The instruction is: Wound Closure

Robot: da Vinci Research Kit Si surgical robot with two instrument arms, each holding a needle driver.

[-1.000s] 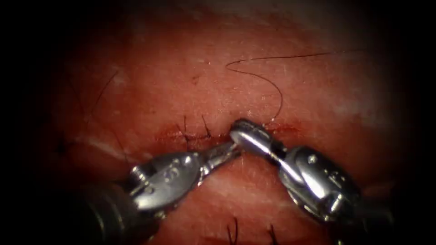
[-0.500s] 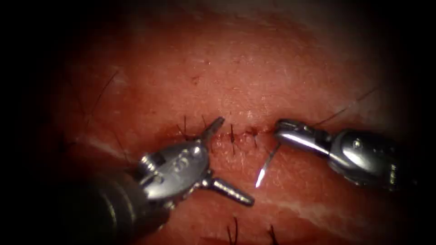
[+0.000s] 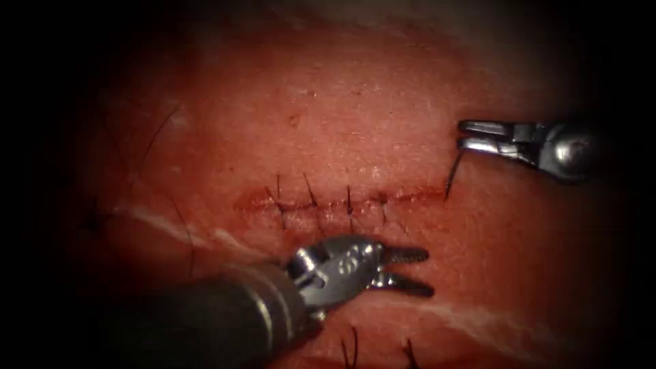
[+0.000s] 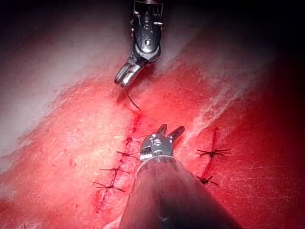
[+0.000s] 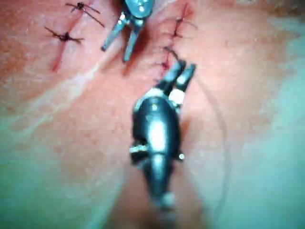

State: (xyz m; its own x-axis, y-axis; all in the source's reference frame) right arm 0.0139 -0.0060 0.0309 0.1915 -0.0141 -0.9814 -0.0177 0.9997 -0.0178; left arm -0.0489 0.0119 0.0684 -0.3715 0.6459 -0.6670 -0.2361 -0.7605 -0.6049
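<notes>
Tissue (image 3: 383,116), a slab of pork belly, lies under both tools, with its cut (image 3: 342,199) running left to right across the middle of the endoscope view. Several dark stitches (image 3: 311,201) already cross the cut along most of its length; its right end (image 3: 427,195) appears unstitched, so the closure looks well along but not finished. The right tool (image 3: 465,135) hovers above and just right of that open end, its jaws pressed together on the needle (image 3: 451,178) near one end of its curve. The needle hangs down from the jaws with its free tip at the tissue surface by the cut's right end; whether it has entered, I cannot tell. The left tool (image 3: 403,268) sits just below the stitched stretch, jaws spread apart and holding nothing. A second stitched cut (image 4: 209,157) lies nearby.
</notes>
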